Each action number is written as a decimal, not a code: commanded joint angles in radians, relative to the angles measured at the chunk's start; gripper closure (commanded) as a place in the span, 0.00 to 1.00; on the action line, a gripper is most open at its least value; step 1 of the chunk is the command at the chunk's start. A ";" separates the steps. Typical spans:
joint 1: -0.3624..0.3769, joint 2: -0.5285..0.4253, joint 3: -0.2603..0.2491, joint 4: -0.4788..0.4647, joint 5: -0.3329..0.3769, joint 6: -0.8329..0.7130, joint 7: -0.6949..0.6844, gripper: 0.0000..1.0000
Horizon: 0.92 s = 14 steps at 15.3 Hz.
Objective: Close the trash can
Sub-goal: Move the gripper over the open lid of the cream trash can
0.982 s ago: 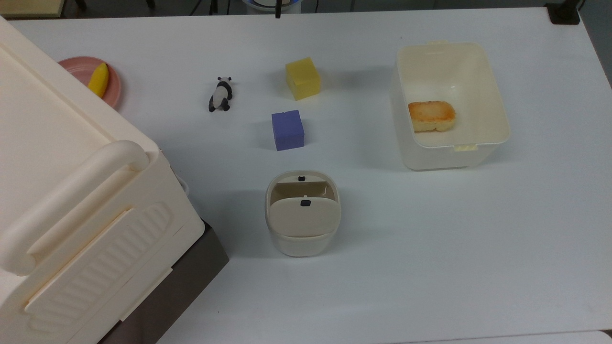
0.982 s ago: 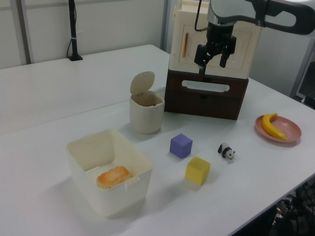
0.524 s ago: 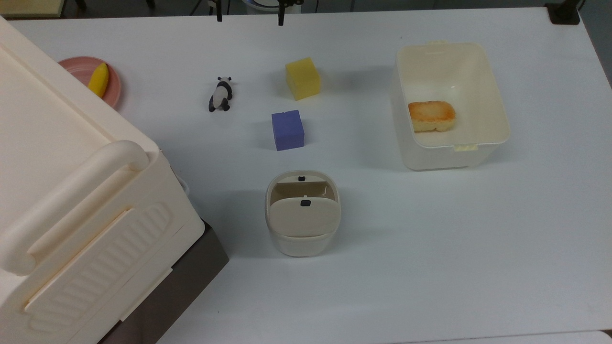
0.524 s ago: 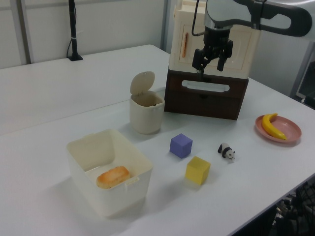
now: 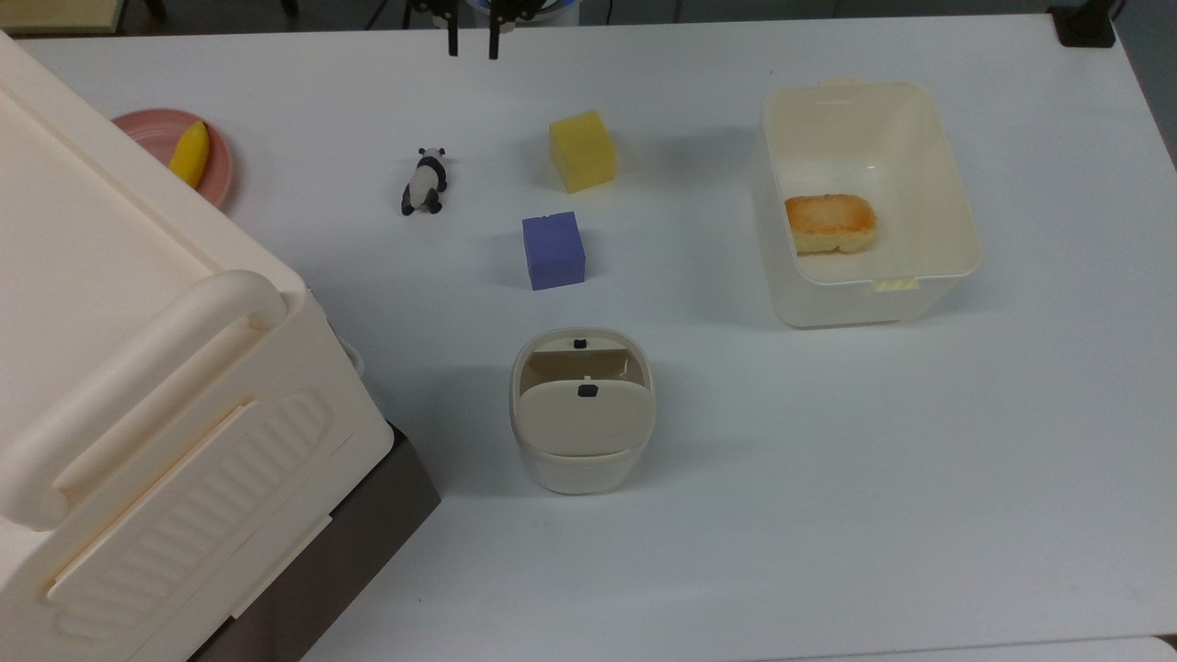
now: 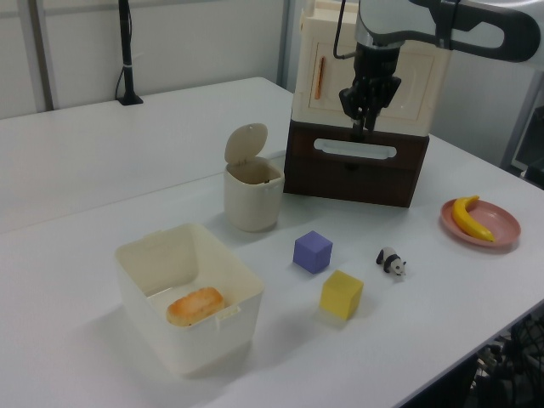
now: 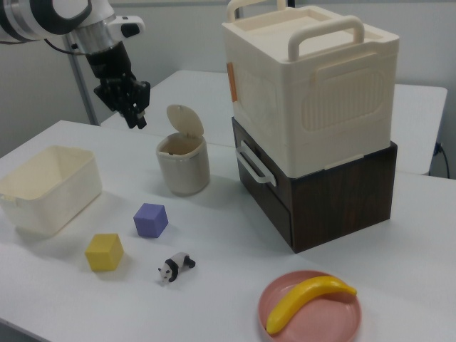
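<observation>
One small cream trash can (image 6: 252, 197), flap lid raised, claw (image 5: 473, 46) fingers slightly parted, grasping nothing

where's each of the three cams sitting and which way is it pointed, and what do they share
Top view: overhead, looking straight down at the table; the gripper tips enter at the top edge.
Left view: raised, angled down across the table, past the tub toward the big ribbed box; the arm and gripper hang before that box.
Right view: from the opposite side, banana plate nearest; gripper at the right view's upper left.
All three show the open trash can.
</observation>
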 commanded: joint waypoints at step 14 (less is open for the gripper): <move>-0.042 0.313 -0.002 0.127 0.040 0.790 -0.256 1.00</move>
